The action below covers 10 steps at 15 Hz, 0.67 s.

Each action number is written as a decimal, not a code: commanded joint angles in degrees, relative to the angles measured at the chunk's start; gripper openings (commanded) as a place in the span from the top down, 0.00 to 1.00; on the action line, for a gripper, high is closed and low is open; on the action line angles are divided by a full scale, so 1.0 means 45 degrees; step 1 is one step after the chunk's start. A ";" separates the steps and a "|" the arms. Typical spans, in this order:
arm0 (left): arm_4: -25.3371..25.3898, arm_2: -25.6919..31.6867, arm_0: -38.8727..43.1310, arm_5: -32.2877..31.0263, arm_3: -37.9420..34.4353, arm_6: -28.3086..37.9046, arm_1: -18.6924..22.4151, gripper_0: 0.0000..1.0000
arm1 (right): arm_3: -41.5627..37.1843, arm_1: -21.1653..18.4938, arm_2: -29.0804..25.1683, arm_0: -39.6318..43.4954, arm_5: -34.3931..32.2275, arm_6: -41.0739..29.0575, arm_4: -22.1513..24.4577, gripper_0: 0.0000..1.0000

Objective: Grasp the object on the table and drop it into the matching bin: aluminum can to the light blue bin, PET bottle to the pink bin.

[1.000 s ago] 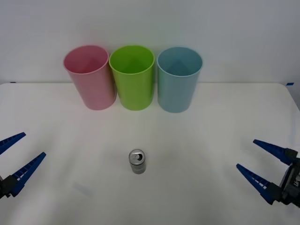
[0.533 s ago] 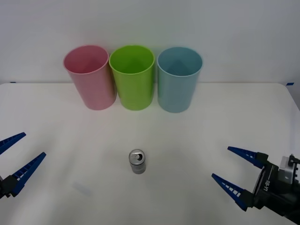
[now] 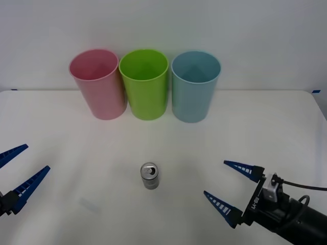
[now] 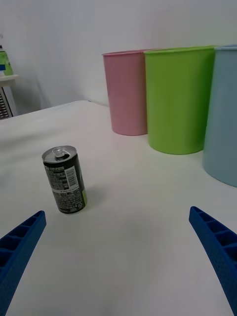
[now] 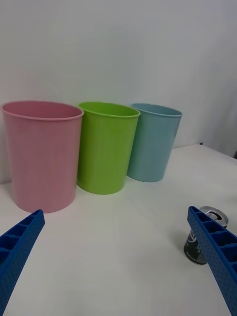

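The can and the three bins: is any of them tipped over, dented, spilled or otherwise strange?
Nothing stands out. The aluminum can stands upright on the table, with no spill around it. The pink bin, green bin and light blue bin stand upright in a row. The right gripper is open beside the can.

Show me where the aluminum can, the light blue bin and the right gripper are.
aluminum can (image 3: 150, 176), front view, on its side wall just below the shiny top.
light blue bin (image 3: 192, 102), front view, on its outer wall.
right gripper (image 3: 229, 188), front view, midway between its two blue fingertips, jaws open.
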 commanded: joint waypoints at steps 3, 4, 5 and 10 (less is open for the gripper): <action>0.0000 0.0000 0.0000 0.0000 0.0000 0.0000 0.0000 0.00 | 0.0000 0.0021 0.1745 -0.0477 0.1603 0.0222 0.0164 0.00; 0.0000 0.0000 0.0000 0.0000 0.0000 0.0000 0.0000 0.00 | 0.0039 0.0197 0.1843 -0.0575 0.1759 0.0222 0.0476 0.00; 0.0000 0.0000 0.0000 0.0000 0.0000 0.0000 0.0000 0.00 | 0.0274 0.0471 0.1843 -0.0751 0.1720 0.0222 0.0691 0.00; 0.0000 0.0000 0.0000 0.0000 0.0000 0.0000 0.0000 0.00 | 0.2051 0.1838 0.1979 -0.1981 0.1525 0.0319 0.1746 0.00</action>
